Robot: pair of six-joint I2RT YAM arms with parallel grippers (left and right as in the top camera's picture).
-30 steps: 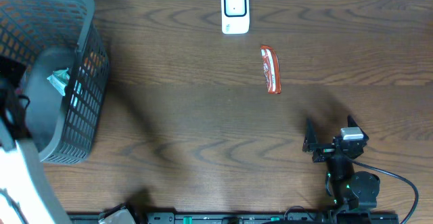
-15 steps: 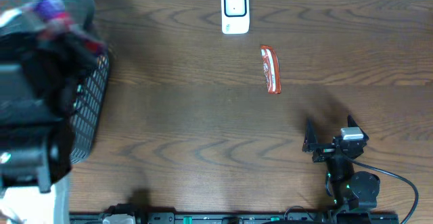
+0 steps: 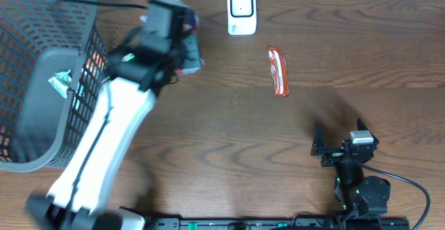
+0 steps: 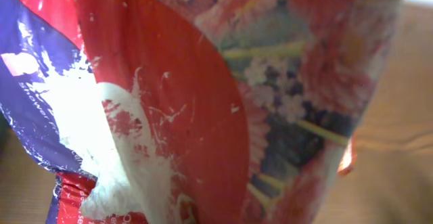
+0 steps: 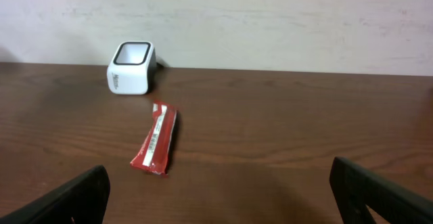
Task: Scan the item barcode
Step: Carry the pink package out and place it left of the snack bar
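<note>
My left gripper (image 3: pixel 179 41) is shut on a crinkly toiletry packet (image 3: pixel 189 51), held above the table just left of the white scanner (image 3: pixel 242 11). In the left wrist view the packet (image 4: pixel 203 102), red and blue with a flower print, fills the frame and hides the fingers. No barcode shows on it. A red snack bar (image 3: pixel 278 71) lies on the table below and right of the scanner. My right gripper (image 3: pixel 339 144) rests open near the front right. Its view shows the scanner (image 5: pixel 131 67) and the red bar (image 5: pixel 156 146) ahead, between the wide-open right gripper (image 5: pixel 223 197).
A dark mesh basket (image 3: pixel 87 21) stands at the left edge with a grey liner and one small item inside. The wooden table's back edge runs just behind the scanner. A cable trails from the right arm's base (image 3: pixel 367 192).
My left arm has swung out of the basket and to the right with the packet in its grip, and is still moving. The right arm and the red bar have stayed put.
</note>
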